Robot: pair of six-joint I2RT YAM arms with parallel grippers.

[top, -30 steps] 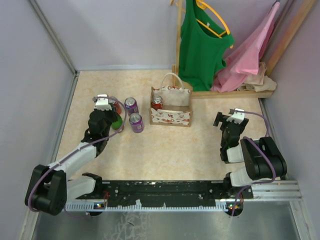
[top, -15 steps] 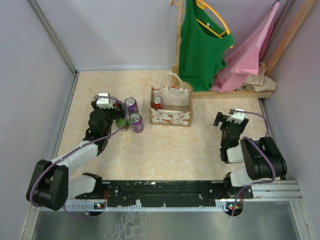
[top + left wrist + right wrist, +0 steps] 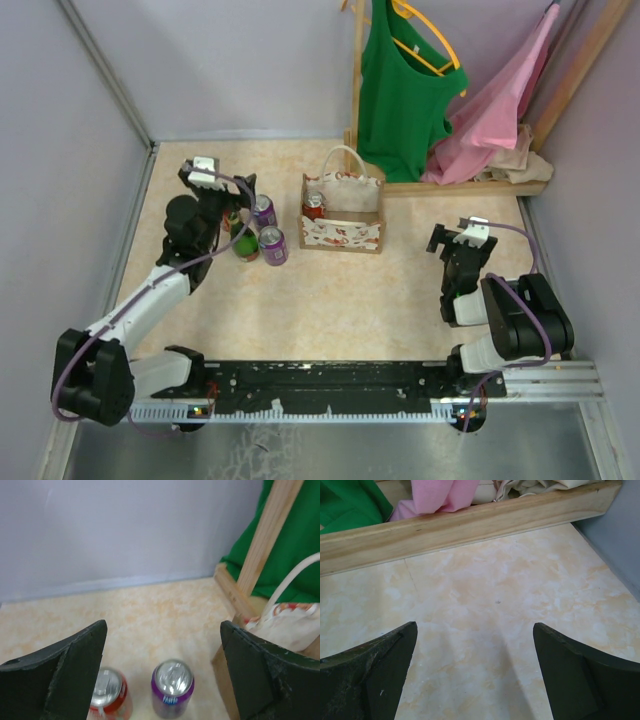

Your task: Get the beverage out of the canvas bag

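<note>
The canvas bag (image 3: 342, 212) stands mid-table, cream with a red print, and a red beverage can (image 3: 314, 205) stands upright inside its left end. Left of the bag stand a green bottle (image 3: 243, 244), two purple cans (image 3: 265, 210) (image 3: 272, 246) and a red one (image 3: 107, 694). My left gripper (image 3: 222, 192) hovers open above them with nothing between its fingers; in the left wrist view a purple can (image 3: 172, 687) shows below the left gripper (image 3: 163, 626), with the bag's edge (image 3: 292, 627) at right. My right gripper (image 3: 455, 238) (image 3: 475, 625) rests open over bare table at the right.
A wooden rack (image 3: 358, 90) at the back right carries a green top (image 3: 400, 90) and a pink garment (image 3: 500, 110); its base rail (image 3: 470, 525) lies ahead of the right gripper. Grey walls close in the left, back and right sides.
My left gripper has opened, let go of the green bottle, and risen back toward the far wall. The green bottle now stands free. The right arm has not moved.
</note>
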